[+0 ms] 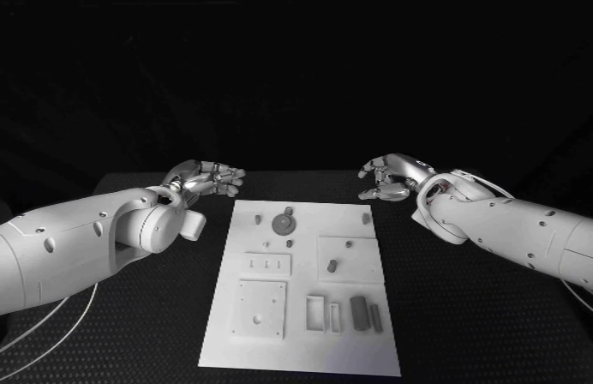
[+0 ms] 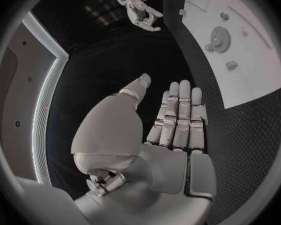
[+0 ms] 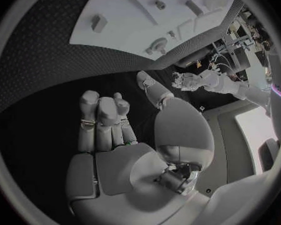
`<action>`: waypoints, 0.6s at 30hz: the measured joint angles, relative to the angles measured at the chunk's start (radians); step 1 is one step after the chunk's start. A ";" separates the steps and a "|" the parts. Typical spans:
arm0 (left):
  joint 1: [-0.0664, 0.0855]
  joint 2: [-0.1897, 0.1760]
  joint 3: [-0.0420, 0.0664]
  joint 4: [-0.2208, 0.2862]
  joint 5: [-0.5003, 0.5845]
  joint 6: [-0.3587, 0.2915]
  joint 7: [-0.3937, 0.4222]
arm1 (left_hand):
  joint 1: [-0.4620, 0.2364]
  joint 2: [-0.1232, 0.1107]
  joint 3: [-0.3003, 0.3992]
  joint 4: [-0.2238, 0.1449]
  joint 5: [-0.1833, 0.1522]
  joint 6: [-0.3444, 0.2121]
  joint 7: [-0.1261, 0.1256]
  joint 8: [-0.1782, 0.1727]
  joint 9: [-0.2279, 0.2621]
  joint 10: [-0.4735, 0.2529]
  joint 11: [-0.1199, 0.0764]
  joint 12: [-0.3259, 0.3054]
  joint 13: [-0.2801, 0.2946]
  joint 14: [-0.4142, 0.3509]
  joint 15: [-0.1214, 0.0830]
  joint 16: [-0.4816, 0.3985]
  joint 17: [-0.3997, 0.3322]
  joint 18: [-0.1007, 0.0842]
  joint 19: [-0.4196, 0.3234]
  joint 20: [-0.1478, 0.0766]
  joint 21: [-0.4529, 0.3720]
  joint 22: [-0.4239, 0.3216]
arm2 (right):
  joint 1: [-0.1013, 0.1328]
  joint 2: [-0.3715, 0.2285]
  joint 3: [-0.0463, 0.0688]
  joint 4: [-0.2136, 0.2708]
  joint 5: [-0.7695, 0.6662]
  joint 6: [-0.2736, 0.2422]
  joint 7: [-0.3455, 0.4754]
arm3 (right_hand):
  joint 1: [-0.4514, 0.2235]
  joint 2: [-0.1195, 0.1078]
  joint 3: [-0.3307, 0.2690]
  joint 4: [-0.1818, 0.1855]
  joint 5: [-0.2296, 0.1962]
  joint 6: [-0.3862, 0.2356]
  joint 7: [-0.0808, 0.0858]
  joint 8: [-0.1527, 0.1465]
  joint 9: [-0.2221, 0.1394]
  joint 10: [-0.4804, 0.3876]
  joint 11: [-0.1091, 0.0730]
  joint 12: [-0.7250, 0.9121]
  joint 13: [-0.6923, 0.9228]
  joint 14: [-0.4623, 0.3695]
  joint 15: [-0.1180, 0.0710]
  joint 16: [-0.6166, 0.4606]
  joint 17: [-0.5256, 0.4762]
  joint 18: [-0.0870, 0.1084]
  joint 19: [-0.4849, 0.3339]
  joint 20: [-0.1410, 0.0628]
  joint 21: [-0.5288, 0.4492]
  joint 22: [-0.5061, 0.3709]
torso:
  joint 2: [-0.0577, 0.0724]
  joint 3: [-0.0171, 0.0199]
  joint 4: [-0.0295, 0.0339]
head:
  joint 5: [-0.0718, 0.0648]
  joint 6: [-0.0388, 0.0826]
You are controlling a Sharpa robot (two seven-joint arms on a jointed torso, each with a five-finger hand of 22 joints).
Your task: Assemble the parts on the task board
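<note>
The white task board (image 1: 241, 354) lies in the middle of the black table. On it are grey parts: a gear (image 1: 283, 223) near the far edge, a small peg (image 1: 367, 218), an oval piece (image 1: 332, 266) and two dark bars (image 1: 360, 312) near the front. My left hand (image 1: 207, 178) hovers off the board's far left corner, and my right hand (image 1: 393, 179) off its far right corner. Neither touches the board. In the left wrist view my left hand (image 2: 175, 122) is flat with straight fingers and holds nothing. My right hand (image 3: 112, 130) has loosely bent fingers and is empty.
Raised square plates (image 1: 260, 309) with holes and slotted sockets (image 1: 316, 312) sit on the board's near half. Black textured table (image 1: 482, 315) stretches on both sides of the board. Both white forearms lie low over the table's left and right sides.
</note>
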 measured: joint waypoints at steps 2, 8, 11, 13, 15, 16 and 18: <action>0.000 0.001 0.000 -0.001 0.000 0.000 0.000 | -0.004 0.004 0.002 -0.002 0.000 0.000 0.000 0.000 0.000 0.000 0.000 0.000 0.000 0.000 0.000 0.000 0.000 0.000 0.000 0.000 0.000 0.000 | -0.007 -0.003 0.000 -0.014 0.009 0.010 0.010 | 0.006 0.001 -0.016 0.000 0.000 0.000 0.000 0.000 -0.002 -0.003 -0.003 0.000 0.000 -0.005 -0.005 0.000 0.000 0.000 -0.007 0.003 0.000 0.000 | -0.001 0.0032 -0.0039 | -0.002 0.000; 0.000 0.003 0.000 -0.002 0.000 0.001 0.001 | -0.005 0.005 0.003 -0.003 0.000 0.000 0.000 0.000 0.000 -0.003 0.003 0.000 0.000 0.000 0.000 0.000 -0.001 0.000 0.000 0.000 0.000 0.000 | -0.045 0.012 -0.001 -0.089 0.027 0.037 0.033 | 0.018 0.003 -0.037 0.000 0.008 -0.002 0.002 -0.006 -0.006 -0.010 -0.003 0.000 0.000 -0.012 -0.005 -0.004 0.003 0.000 -0.016 0.009 -0.005 0.000 | -0.003 0.0114 -0.0127 | -0.004 0.001; -0.001 0.003 0.000 -0.004 0.000 0.001 0.001 | -0.005 0.005 0.005 -0.005 0.000 0.000 0.000 -0.004 0.001 -0.004 0.004 -0.005 0.000 0.000 0.000 0.000 -0.001 0.000 0.000 0.000 0.000 0.000 | -0.060 0.029 -0.001 -0.122 0.032 0.048 0.043 | 0.024 0.001 -0.043 0.000 0.008 -0.004 0.003 -0.011 -0.008 -0.010 -0.003 0.000 -0.001 -0.014 -0.004 -0.004 0.003 0.000 -0.018 0.011 -0.008 0.000 | -0.003 0.0157 -0.0154 | -0.004 0.001; -0.003 0.005 0.000 -0.006 0.000 0.002 0.001 | -0.005 0.005 0.005 -0.005 0.000 0.000 0.000 -0.004 0.001 -0.004 0.004 -0.005 0.000 0.000 0.000 0.000 -0.001 0.000 0.000 0.000 0.000 0.000 | -0.067 0.037 -0.001 -0.137 0.033 0.054 0.049 | 0.031 0.000 -0.047 0.001 0.008 -0.006 0.005 -0.012 -0.009 -0.010 -0.003 0.000 -0.001 -0.018 -0.004 -0.008 0.004 0.001 -0.022 0.014 -0.010 0.000 | -0.003 0.0174 -0.0156 | -0.004 -0.001; -0.005 0.005 0.000 -0.006 -0.001 0.002 0.001 | -0.005 0.005 0.005 -0.005 0.000 0.000 0.000 -0.004 0.001 -0.004 0.004 -0.005 0.000 0.000 0.000 0.000 -0.001 0.000 0.000 0.000 0.000 0.000 | -0.076 0.044 -0.001 -0.152 0.035 0.060 0.054 | 0.031 0.001 -0.050 -0.001 0.008 -0.006 0.006 -0.012 -0.010 -0.014 0.000 0.000 -0.002 -0.021 -0.007 -0.008 0.004 0.001 -0.024 0.016 -0.011 0.000 | -0.003 0.0182 -0.0154 | -0.006 -0.003; -0.005 0.005 0.000 -0.007 -0.001 0.003 0.001 | -0.005 0.005 0.005 -0.005 0.000 0.000 0.000 -0.004 0.001 -0.004 0.004 -0.005 0.000 0.000 0.000 0.000 -0.001 0.000 -0.002 0.002 0.000 0.000 | -0.080 0.045 -0.001 -0.155 0.035 0.062 0.057 | 0.036 0.005 -0.053 0.001 0.008 -0.006 0.006 -0.012 -0.010 -0.014 0.000 0.000 -0.002 -0.021 -0.007 -0.009 0.004 0.001 -0.025 0.017 -0.011 0.000 | -0.003 0.0186 -0.0154 | -0.007 -0.004; -0.006 0.005 0.000 -0.009 -0.001 0.003 0.001 | -0.005 0.005 0.005 -0.005 0.000 0.000 0.000 -0.004 0.001 -0.006 0.006 -0.005 0.000 0.000 0.000 0.000 -0.001 0.000 -0.004 0.004 0.000 0.000 | -0.086 0.048 -0.001 -0.160 0.036 0.067 0.061 | 0.042 0.003 -0.053 0.001 0.008 -0.006 0.006 -0.012 -0.010 -0.014 0.000 0.000 -0.002 -0.022 -0.007 -0.009 0.005 0.002 -0.025 0.017 -0.011 0.000 | -0.003 0.0199 -0.0146 | -0.007 -0.005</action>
